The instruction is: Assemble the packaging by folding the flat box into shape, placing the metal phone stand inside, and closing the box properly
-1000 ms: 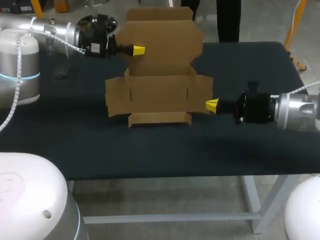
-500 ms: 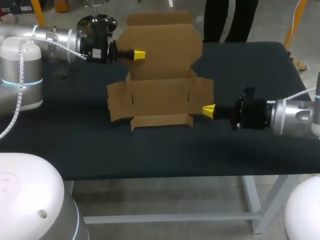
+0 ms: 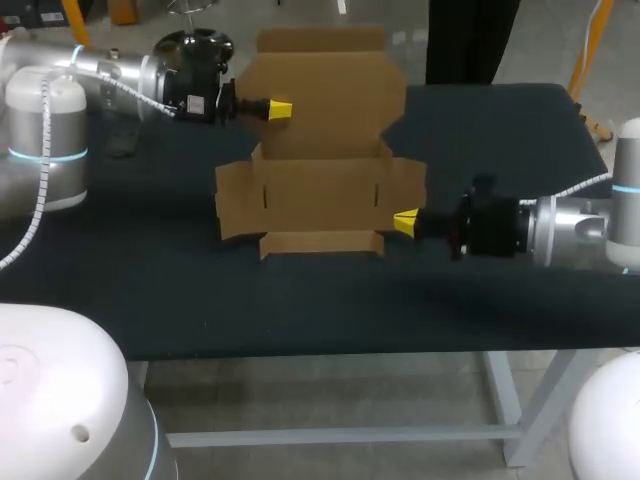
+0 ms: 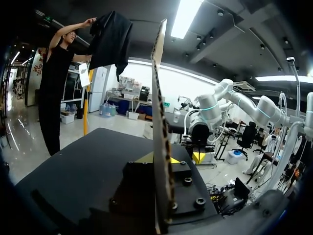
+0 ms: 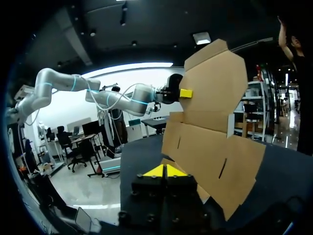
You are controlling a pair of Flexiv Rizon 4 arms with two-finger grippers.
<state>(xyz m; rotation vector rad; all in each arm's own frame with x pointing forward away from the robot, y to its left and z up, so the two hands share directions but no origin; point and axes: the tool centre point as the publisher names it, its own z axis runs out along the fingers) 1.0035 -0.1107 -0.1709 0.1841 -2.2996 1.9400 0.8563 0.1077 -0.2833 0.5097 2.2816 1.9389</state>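
Note:
The brown cardboard box (image 3: 320, 195) is held partly folded over the dark table, with its lid (image 3: 330, 90) standing upright at the back. My left gripper (image 3: 280, 108) is shut on the lid's left part. In the left wrist view the lid (image 4: 157, 98) runs edge-on between the yellow tips of that gripper (image 4: 161, 157). My right gripper (image 3: 405, 222) is shut with nothing in it, at the box's right side flap near the front corner. From the right wrist, its gripper (image 5: 166, 170) sits just beside the box (image 5: 205, 147). No phone stand is clearly visible.
A small dark object (image 3: 122, 148) lies on the table (image 3: 300, 300) at the far left, under my left arm. Bare tabletop spreads in front of the box and to its right behind my right arm.
My right gripper has moved left, closer to the box's front right corner. The left gripper still holds the raised lid and has barely shifted.

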